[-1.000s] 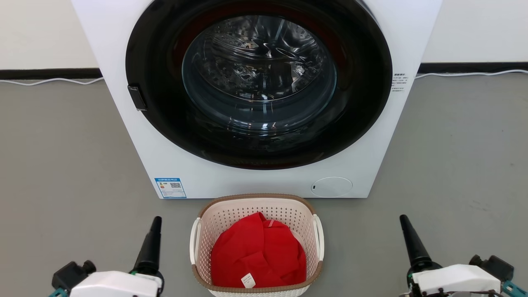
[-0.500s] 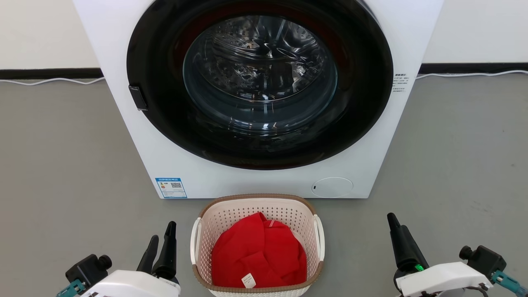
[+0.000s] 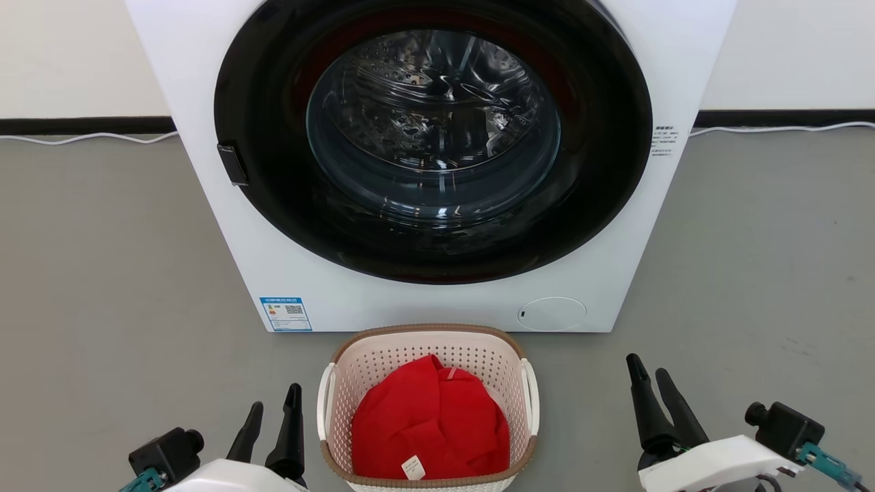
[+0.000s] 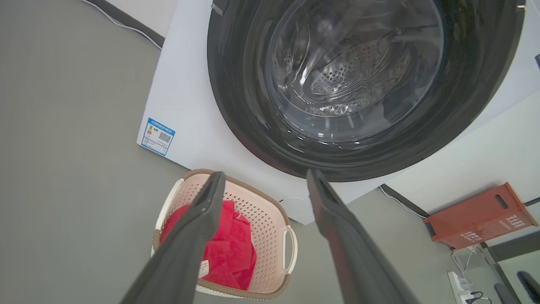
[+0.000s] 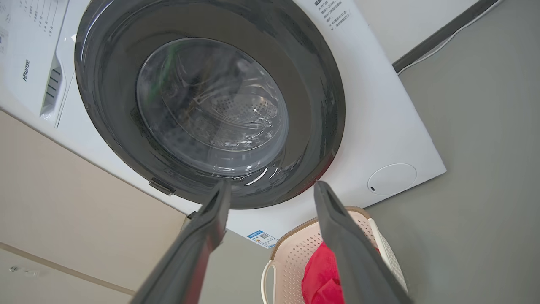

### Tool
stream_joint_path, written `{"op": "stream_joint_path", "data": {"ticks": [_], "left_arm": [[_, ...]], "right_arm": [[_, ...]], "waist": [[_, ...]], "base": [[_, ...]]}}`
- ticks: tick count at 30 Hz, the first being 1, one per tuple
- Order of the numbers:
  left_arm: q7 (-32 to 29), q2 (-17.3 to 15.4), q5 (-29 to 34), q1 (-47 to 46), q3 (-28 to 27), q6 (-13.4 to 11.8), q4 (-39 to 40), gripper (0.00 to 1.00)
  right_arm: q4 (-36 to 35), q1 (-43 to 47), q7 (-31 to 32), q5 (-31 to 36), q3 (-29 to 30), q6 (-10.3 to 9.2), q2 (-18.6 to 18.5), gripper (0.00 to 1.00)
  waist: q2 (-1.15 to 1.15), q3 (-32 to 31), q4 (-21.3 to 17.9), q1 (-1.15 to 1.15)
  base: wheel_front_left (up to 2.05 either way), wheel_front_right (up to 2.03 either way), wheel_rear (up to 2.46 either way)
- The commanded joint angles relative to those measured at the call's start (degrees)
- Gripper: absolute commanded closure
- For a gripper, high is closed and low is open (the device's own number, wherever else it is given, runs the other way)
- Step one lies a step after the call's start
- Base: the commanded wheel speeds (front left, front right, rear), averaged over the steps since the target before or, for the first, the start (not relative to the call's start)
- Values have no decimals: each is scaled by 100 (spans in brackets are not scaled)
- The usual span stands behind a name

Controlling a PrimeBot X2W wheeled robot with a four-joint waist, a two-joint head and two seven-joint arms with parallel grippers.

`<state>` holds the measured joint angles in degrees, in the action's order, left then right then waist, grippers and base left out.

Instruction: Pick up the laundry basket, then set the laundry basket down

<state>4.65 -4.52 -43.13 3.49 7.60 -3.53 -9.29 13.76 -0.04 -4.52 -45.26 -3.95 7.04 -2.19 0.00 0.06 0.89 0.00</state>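
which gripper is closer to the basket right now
Left. The left gripper is just off the left side of the basket, not touching it. The right gripper is well out to its right, with bare floor between.

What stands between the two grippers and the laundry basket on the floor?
Nothing visible does. The left gripper and the right gripper, both open, flank the laundry basket without touching it. Between each gripper and the basket's near side lies grey floor.
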Motion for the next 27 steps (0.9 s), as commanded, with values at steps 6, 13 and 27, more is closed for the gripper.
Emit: {"op": "stream_joint_path", "data": {"ticks": [6,13,27], "left_arm": [[197,-117,623,-55,19,-211,297,0],[314,-154,1093,-21,71,-329,411,0],[533,-157,1998,41,241,-477,580,0]], "right_arm": [[-203,-90,-210,652,-198,27,-47,0],[-240,-100,-328,1146,-226,30,-50,0],[-272,-88,-546,2022,-290,34,-56,0]], "waist": [[0,-6,14,0],[0,-3,24,0],[0,21,27,0]], "base": [[0,0,0],[0,0,0],[0,0,0]]}}
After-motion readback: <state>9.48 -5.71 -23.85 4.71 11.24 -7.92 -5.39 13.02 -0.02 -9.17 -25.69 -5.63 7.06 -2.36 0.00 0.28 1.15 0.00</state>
